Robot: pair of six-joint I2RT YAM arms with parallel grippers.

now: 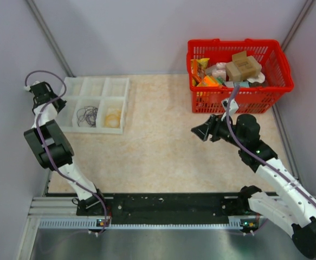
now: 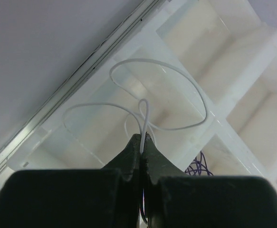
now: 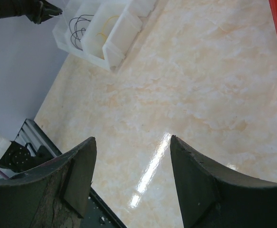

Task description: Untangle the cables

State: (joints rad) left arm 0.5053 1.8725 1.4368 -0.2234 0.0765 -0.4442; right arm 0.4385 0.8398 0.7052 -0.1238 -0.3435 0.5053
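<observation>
My left gripper is shut on a thin whitish cable, whose loops hang over the far-left compartments of a white divided tray. In the top view this gripper is at the tray's left edge. A dark grey-purple cable lies coiled in one near compartment and shows in the left wrist view. A yellowish cable lies in the compartment to its right. My right gripper is open and empty above the bare table, its jaws wide apart in the right wrist view.
A red basket full of boxes and packets stands at the back right, just behind my right arm. The tray also shows in the right wrist view. Walls close in on the left, back and right.
</observation>
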